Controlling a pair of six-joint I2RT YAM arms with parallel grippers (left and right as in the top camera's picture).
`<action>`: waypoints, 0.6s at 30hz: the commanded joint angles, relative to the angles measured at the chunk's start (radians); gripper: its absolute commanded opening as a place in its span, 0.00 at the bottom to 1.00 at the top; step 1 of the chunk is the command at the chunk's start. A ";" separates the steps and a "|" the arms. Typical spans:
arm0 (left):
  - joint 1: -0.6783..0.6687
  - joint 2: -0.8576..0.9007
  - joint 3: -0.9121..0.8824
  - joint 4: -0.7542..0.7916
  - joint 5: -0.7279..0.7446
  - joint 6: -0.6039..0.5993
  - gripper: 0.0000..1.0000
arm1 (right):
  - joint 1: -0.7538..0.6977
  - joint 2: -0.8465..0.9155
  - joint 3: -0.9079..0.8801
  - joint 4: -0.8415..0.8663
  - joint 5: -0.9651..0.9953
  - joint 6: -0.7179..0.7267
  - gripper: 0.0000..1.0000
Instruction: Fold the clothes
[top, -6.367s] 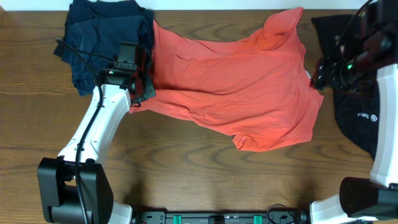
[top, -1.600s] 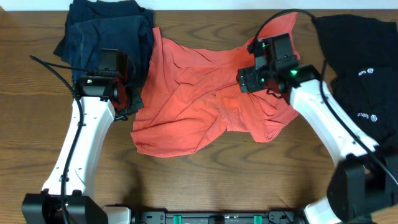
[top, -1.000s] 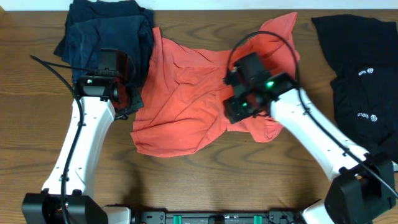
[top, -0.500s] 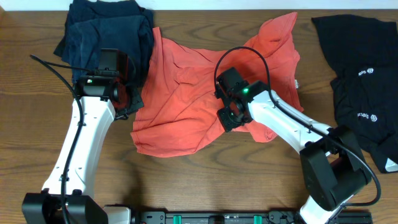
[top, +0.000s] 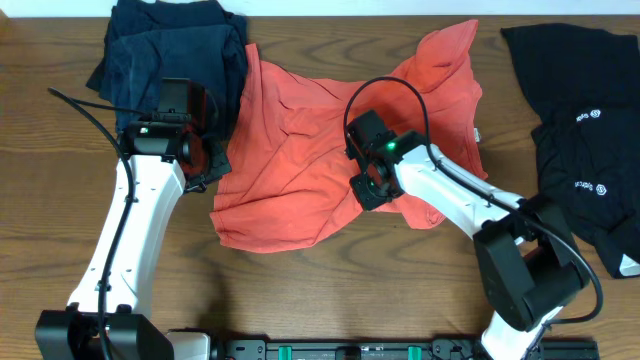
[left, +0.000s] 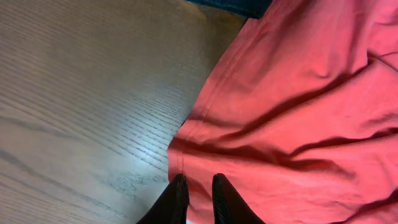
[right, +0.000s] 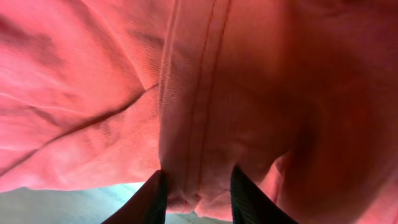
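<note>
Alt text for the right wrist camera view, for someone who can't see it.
A wrinkled red-orange T-shirt fills nearly the whole frame, a double-stitched hem running down its middle. At the bottom, the two black fingers of the right end effector sit either side of that hem, with a sliver of table at bottom left.

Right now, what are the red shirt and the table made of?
The red shirt looks like soft knit cloth, probably cotton, matte: it wrinkles and has a stitched hem. The table looks like wood or wood-look laminate, slightly glossy: grain lines, faint sheen.
</note>
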 joint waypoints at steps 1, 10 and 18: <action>0.004 0.007 0.002 -0.002 -0.008 -0.005 0.17 | 0.018 0.009 0.000 0.000 0.014 0.008 0.31; 0.004 0.007 0.002 -0.002 -0.008 -0.005 0.17 | -0.016 0.000 0.030 -0.061 0.014 0.008 0.01; 0.004 0.007 0.002 -0.001 -0.008 -0.005 0.17 | -0.062 -0.062 0.179 -0.274 0.016 0.008 0.01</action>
